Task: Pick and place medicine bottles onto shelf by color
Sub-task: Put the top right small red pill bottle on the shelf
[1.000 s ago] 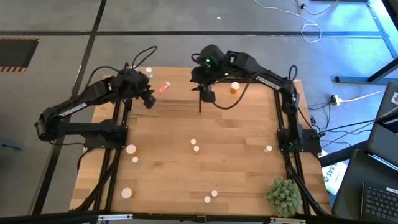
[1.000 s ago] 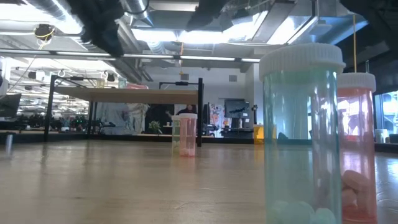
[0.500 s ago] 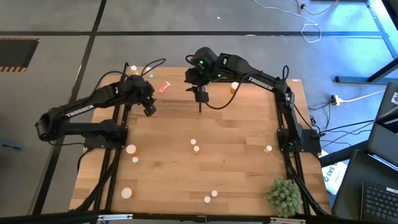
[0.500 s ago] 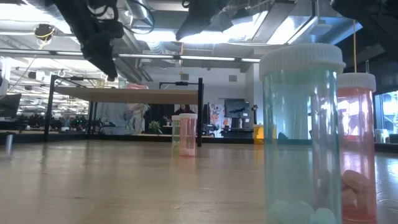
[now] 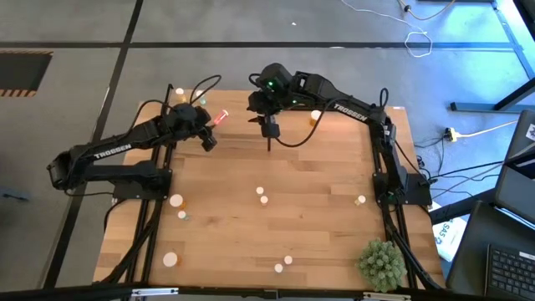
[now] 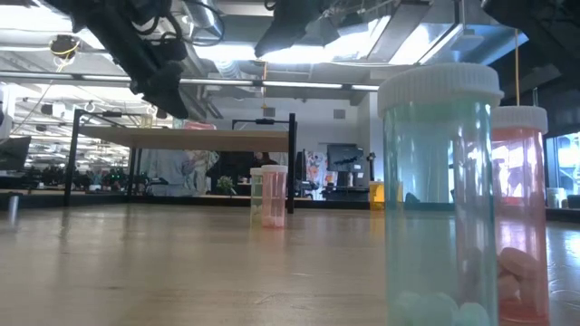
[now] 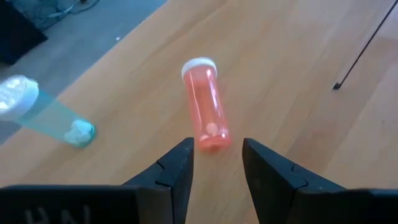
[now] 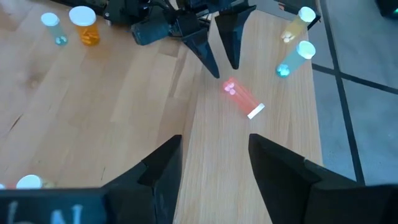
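On the far side of the wooden tabletop (image 5: 276, 217), a small red plastic bottle with a white cap (image 7: 206, 112) lies on its side. Left gripper (image 7: 216, 167) hovers over it, fingers apart, empty. Right gripper (image 8: 214, 160) waits nearby, also apart. Light, round and smooth, the bottle may roll; grab its middle.

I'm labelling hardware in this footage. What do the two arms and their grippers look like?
Both arms are dark, jointed and slim, with white lettering along a link and black cables looping near the wrists. The right arm shows a green light. The left gripper and right gripper each have two black, angular, wedge-shaped fingers.
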Robot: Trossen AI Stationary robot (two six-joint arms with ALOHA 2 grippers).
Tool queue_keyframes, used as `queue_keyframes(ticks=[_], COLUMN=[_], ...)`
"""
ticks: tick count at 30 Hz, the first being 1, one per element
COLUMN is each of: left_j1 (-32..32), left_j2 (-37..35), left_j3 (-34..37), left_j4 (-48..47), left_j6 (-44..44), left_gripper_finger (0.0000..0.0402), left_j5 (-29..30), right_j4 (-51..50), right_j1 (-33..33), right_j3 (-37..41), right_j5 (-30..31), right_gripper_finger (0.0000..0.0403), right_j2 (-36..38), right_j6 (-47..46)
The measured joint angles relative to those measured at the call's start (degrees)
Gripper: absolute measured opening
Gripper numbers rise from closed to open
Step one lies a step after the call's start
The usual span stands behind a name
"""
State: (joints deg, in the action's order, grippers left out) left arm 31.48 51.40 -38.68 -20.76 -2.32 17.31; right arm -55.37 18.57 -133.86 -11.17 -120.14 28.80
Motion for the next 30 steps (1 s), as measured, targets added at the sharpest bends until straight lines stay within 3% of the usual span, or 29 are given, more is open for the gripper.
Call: queue_keyframes(ticks=[12, 17, 20, 30], left_j1=[0.0, 0.0, 0.0, -0.23], left_j2=[-2.58, -6.66, -8.78, -10.86], left_j3=[-2.65, -5.05, -5.35, -5.37], left_j4=[-0.41, -5.49, -8.13, -14.57], left_j6=[0.23, 0.69, 2.59, 6.68], left_gripper_finger=[0.0131, 0.0131, 0.0131, 0.0131], left_j5=[0.59, 0.64, 0.64, -3.17], right_j4=[2.46, 8.42, 11.73, 14.53], right_j1=[0.05, 0.46, 0.46, 0.35], right_j3=[0.0, -0.09, -0.09, 0.0], right_j5=[-0.22, -7.14, -8.04, -2.99], right_gripper_finger=[0.0187, 0.0187, 0.0187, 0.0187], right_j2=[-0.07, -2.16, -3.93, -7.78], right_j6=[0.11, 0.19, 0.2, 0.02])
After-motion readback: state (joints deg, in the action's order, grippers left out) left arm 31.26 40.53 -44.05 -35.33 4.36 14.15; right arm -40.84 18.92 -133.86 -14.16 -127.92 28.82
